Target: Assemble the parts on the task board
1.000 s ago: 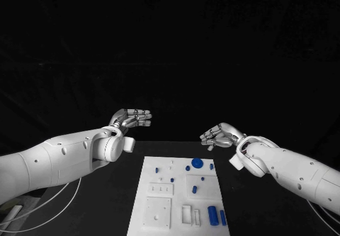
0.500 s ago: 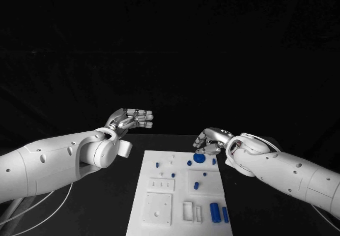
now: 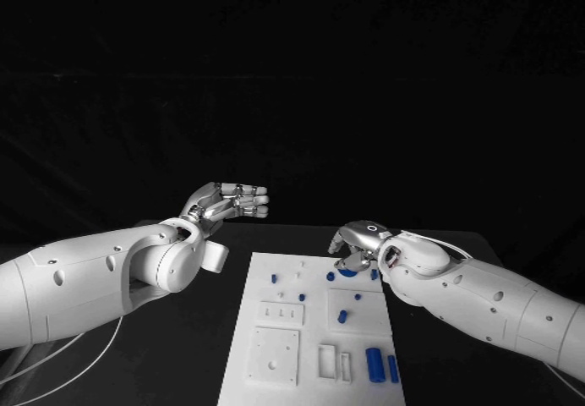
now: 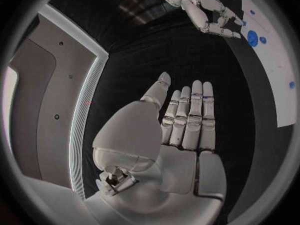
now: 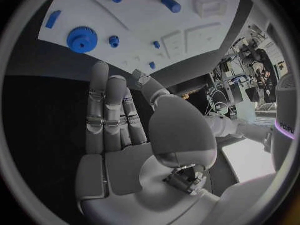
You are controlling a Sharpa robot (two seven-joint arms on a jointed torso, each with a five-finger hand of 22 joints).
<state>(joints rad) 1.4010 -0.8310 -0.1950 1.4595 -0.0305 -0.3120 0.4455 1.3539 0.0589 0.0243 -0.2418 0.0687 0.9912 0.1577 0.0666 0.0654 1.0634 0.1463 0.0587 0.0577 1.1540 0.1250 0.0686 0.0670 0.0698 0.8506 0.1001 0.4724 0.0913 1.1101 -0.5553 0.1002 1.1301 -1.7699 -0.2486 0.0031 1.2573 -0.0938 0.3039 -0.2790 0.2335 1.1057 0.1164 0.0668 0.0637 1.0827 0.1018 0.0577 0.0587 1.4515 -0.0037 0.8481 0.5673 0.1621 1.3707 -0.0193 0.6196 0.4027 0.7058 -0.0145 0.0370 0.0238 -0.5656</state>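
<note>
Task board [image 3: 311, 338]: one white plate, middle of the desk [image 3: 183, 355], within both arms' reach.
Right hand [image 3: 356, 243]: fingers curled, holding nothing, hovering above the large blue gear [image 5: 82, 39], likely its target.
Left hand [image 3: 228, 201]: fingers apart, holding nothing, off the board's far-left corner.
Parts: two gears, several small blue pieces lying on the board.

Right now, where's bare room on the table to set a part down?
Free: black tabletop left of the white task board, below the left hand. Crowded: the board's far right corner, where the right hand hovers over the large blue gear.
</note>
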